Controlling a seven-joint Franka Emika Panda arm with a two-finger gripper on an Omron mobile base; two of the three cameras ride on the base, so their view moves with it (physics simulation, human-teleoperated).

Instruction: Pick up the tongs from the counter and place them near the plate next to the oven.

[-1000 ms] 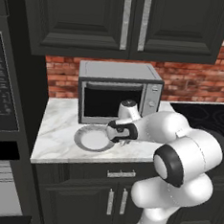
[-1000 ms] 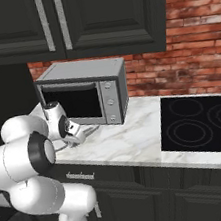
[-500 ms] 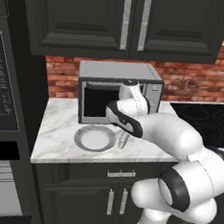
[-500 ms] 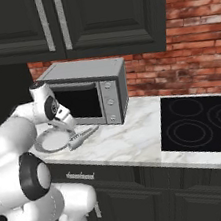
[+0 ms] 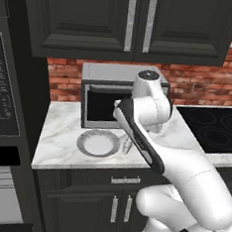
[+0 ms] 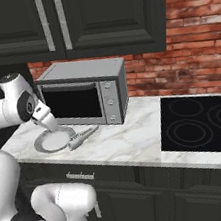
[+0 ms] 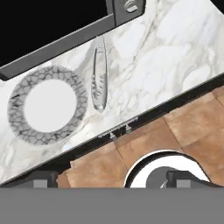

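Note:
The grey metal tongs (image 7: 99, 78) lie flat on the marble top, just right of the round pale plate (image 7: 48, 105) and in front of the microwave. In the base views the tongs (image 6: 83, 136) rest beside the plate (image 6: 54, 140) without touching it, and my arm partly covers the tongs (image 5: 127, 147). My gripper (image 7: 118, 179) hangs above them, open, its tips wide apart with nothing between. The hand (image 6: 46, 120) points down over the plate (image 5: 99, 143). The black oven (image 5: 2, 103) stands at the left. The counter is in view.
A silver microwave (image 5: 107, 100) stands against the brick wall right behind the plate. A black cooktop (image 6: 203, 123) lies to the right on the same marble top (image 5: 61, 133). Dark upper cabinets (image 5: 131, 20) hang overhead. Dark drawers sit below the front edge.
My gripper has opened and let go of the tongs, which now lie beside the plate. The hand has risen and pulled back from them.

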